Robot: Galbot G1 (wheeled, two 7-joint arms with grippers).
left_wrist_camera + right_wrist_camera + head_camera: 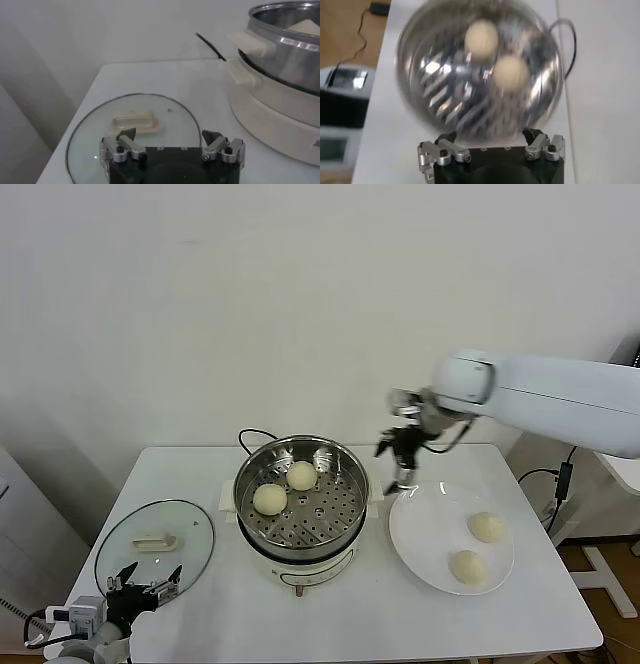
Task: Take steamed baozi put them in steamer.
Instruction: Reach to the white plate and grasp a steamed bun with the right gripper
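**Two buns in the pot, two on the plate**

Your right gripper (400, 461) hangs above the gap between the steamer (345, 469) and the white plate (425, 559), fingers spread wide and holding nothing. Two steamed baozi (270, 498) sit on the perforated tray inside the shiny steel pot, touching no finger; two more smooth, cream-white domes lie on the flat plate toward the table's right edge, well clear of the gripper. The right arm reaches in from the right, its wrist bent downward. Your left gripper (148, 580) is parked at the table's (200, 624) front left corner, fingers apart, just over the rim of the round glass lid (190, 536) with its pale handle.
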